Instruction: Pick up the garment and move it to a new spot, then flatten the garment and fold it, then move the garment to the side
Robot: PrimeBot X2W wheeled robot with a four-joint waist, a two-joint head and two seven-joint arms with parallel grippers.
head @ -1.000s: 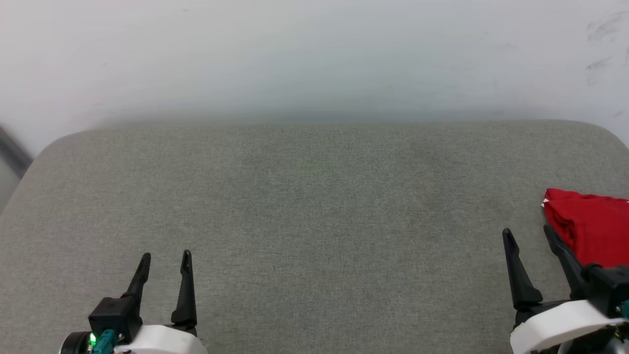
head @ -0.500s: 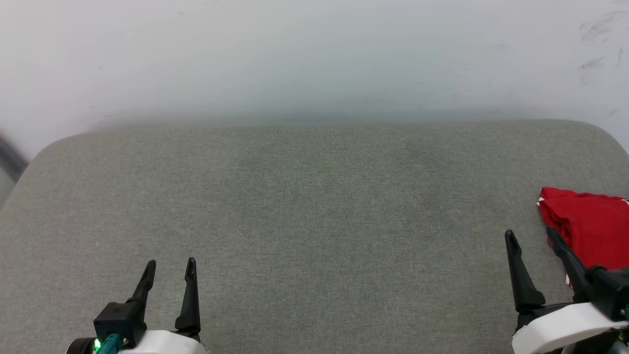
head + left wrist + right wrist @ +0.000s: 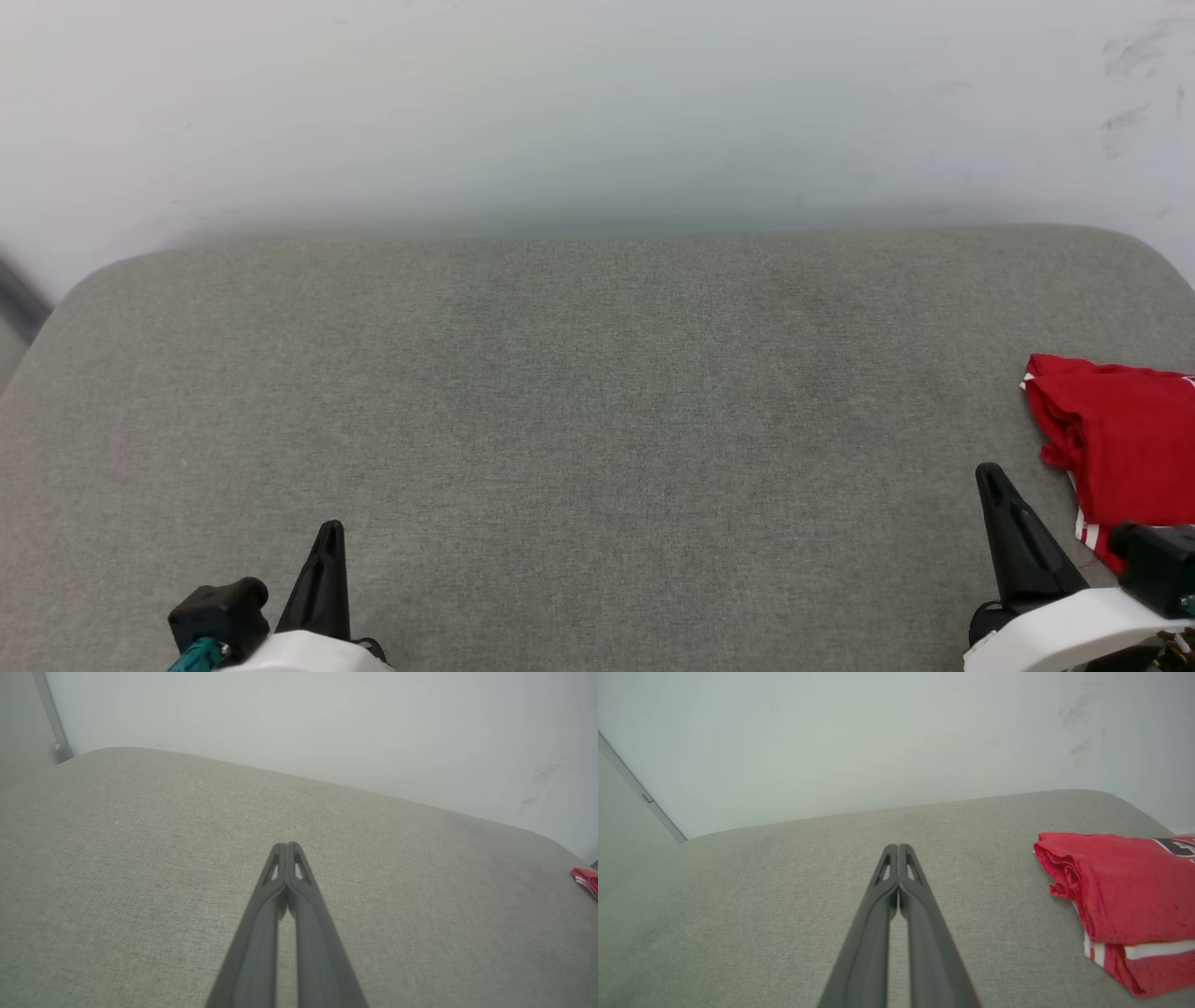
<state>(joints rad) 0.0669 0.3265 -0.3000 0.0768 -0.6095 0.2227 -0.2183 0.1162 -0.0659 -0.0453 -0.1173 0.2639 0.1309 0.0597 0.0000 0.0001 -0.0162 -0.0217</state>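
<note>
The right gripper (image 3: 991, 474) has its two dark fingers pressed together along their length, with nothing between them. It hangs low at the right of the head view, over a grey woven padded surface (image 3: 597, 373). The garment (image 3: 1116, 434) lies on that surface just to this gripper's right, near it. In the right wrist view a strip of bare grey cloth separates the fingers from the fabric, so they are not touching. The garment is a folded red bundle, its folded edge rumpled on the side facing the gripper. White-and-red striped trim shows along its near edge and a bit of dark print shows at its far right, where the picture cuts it off.

The left gripper (image 3: 329, 534) is likewise closed tip to tip and empty. It sits at the lower left of the head view, well apart from the garment. In the left wrist view the garment is a small red sliver at the right edge.

The surface has rounded far corners and sits in front of a pale wall (image 3: 597, 93) with faint scuffs at the upper right.
</note>
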